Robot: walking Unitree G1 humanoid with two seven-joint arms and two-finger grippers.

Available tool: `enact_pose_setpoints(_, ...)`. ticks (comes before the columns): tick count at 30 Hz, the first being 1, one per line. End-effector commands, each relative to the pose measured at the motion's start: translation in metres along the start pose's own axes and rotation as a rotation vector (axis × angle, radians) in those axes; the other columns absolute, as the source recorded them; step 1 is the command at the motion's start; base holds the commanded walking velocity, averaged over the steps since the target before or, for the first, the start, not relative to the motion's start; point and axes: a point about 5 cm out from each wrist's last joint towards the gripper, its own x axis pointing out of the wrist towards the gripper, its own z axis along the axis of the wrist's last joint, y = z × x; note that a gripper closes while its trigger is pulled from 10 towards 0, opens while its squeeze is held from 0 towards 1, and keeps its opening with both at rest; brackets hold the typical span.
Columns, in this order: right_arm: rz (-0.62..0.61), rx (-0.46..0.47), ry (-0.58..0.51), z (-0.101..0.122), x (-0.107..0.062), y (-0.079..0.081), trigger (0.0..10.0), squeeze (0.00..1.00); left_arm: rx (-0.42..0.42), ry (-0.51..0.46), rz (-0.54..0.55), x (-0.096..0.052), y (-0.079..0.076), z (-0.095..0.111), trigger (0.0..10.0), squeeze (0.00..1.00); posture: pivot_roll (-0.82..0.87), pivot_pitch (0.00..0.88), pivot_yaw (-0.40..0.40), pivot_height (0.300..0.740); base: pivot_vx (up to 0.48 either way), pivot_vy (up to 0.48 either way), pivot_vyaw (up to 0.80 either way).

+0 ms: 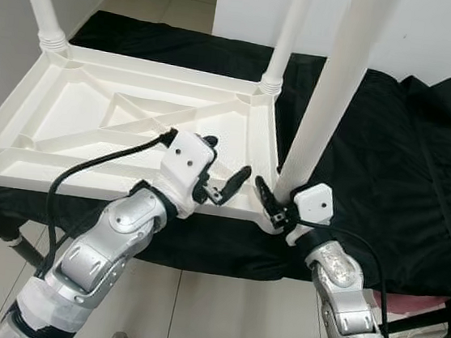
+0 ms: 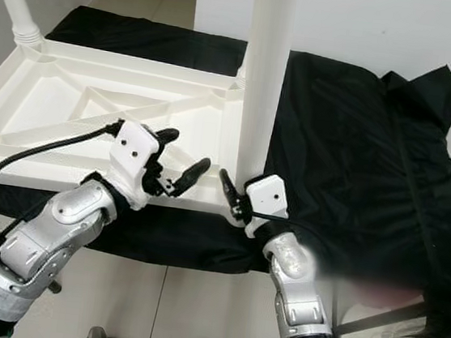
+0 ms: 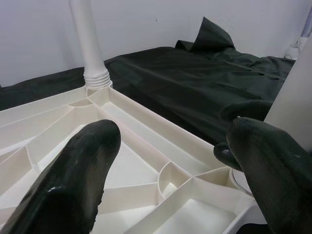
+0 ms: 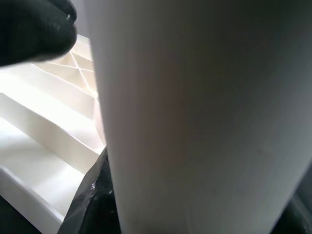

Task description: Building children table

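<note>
White kids' table (image 1: pixel 133 118) lies upside down on black cloth (image 1: pixel 390 155), legs pointing up. Right tool (image 1: pixel 274 203) clamped on near-corner leg (image 1: pixel 332 91), upright. Left tool (image 1: pixel 220 181) apart, hovering over frame.

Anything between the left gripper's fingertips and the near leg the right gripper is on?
Yes, the right gripper's black finger; in the left eye view the left gripper hangs open beside the leg held by the right gripper.

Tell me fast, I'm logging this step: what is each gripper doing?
Left gripper: open, empty, above the upturned white plastic tabletop.
Right gripper: shut on the white round plastic table leg near its base.
</note>
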Motion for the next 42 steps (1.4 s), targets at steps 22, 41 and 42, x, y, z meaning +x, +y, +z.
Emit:
enact_pose_setpoints(22, -0.094, 0.239, 0.243, -0.035, 0.012, -0.001, 10.0, 0.00, 0.016, 0.017, -0.116, 0.001, -0.005, -0.002, 10.0, 0.00, 0.05, 0.138, -0.065, 0.740, 0.000, 0.000, 0.00)
enact_pose_setpoints(41, -0.280, 0.287, 0.310, -0.041, 0.008, -0.008, 10.0, 0.00, 0.009, 0.025, -0.120, -0.002, -0.007, -0.002, 10.0, 0.00, 0.05, 0.143, -0.068, 0.740, 0.000, 0.000, 0.00)
enact_pose_setpoints(42, -0.306, 0.271, 0.312, -0.041, 0.009, -0.009, 10.0, 0.00, 0.008, 0.026, -0.121, -0.002, -0.007, -0.002, 10.0, 0.00, 0.05, 0.143, -0.069, 0.740, 0.000, 0.000, 0.00)
